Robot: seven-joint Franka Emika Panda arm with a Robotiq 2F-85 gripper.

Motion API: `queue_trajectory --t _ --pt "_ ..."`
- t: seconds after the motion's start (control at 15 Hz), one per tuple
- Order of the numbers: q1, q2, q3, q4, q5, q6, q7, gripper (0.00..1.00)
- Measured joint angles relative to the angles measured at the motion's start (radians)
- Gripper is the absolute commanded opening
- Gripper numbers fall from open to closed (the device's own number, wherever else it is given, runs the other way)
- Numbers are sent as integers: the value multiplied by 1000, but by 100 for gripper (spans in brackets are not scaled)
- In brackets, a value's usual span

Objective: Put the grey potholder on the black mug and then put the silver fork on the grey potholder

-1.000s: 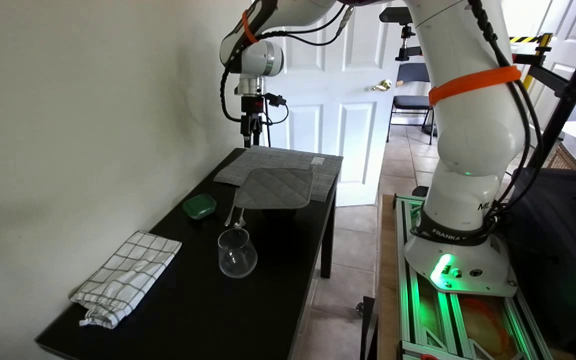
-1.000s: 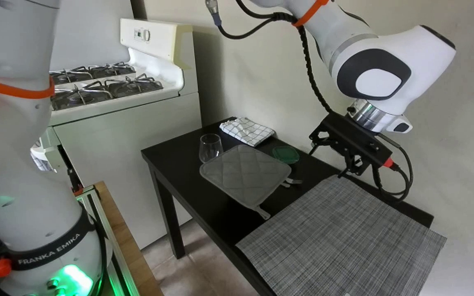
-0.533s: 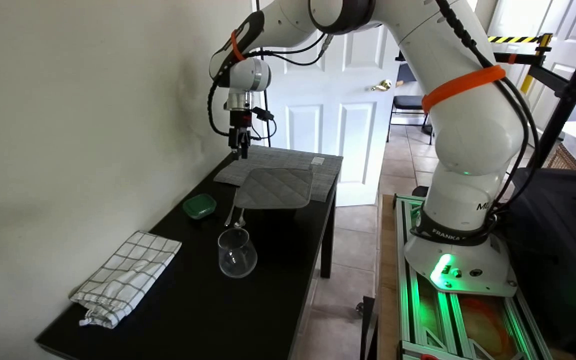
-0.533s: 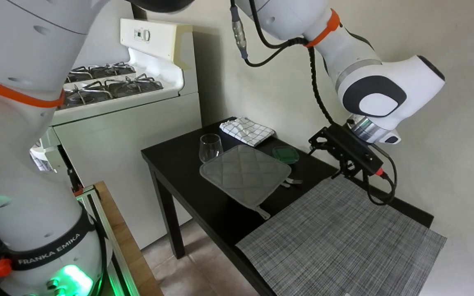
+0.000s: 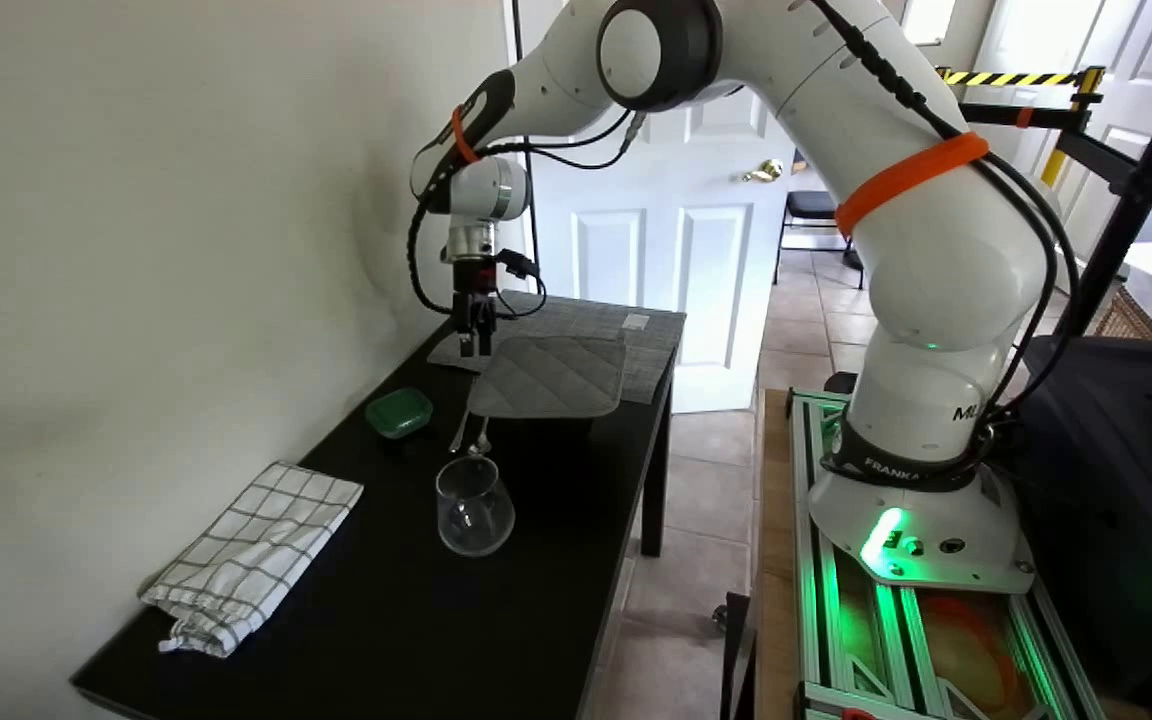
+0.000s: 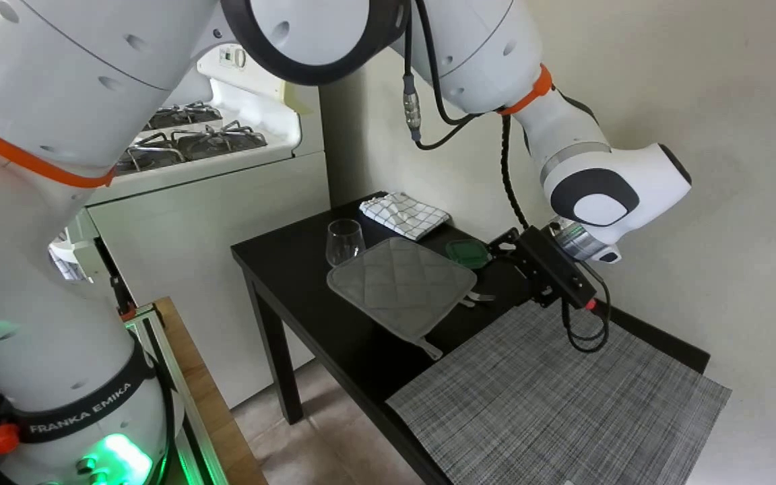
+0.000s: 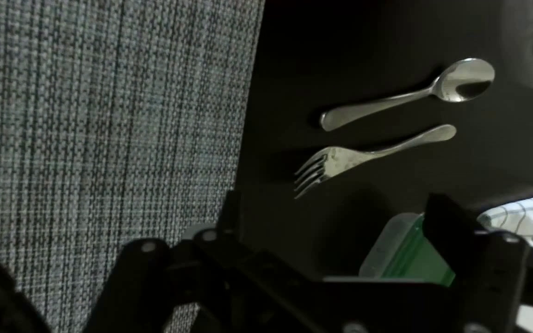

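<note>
The pincer [image 7: 335, 210] hangs above the tabletop [image 5: 416, 620], released, its fingers well apart with nothing between them, presumably readied to come down on the silver fork [image 7: 361, 157]. The fork lies loose on the tabletop, and the fingers are spaced more along its length than across it, so a turn may be called for before any pinch. Near it, not touching, lies a spoon [image 7: 400, 99], close enough to be nudged by mistake. To the right of both in an exterior view, the grey potholder [image 5: 548, 378] is spread flat on what I judge to be the black mug [image 5: 558, 428], barely told from the dark beneath; its overhang makes a broad rest, perhaps a tippy one. Farther out, the placemat [image 5: 581, 318] covers the far end, the green container [image 5: 399, 413] sits left, and the clear glass [image 5: 476, 505] and checked towel [image 5: 251, 560] stay nearer, seemingly out of the way.
</note>
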Motion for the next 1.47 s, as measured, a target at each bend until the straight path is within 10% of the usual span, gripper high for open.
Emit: queue_trajectory --t 0.27,0.53,0.8,0.87,1.47 --pt "-3 34 10 23 18 0 8 71" --pt "-4 49 16 42 26 0 24 95" --pt "-4 57 25 48 27 0 43 94" --pt "-3 58 27 48 27 0 49 71" --pt "-3 69 29 47 20 0 141 9"
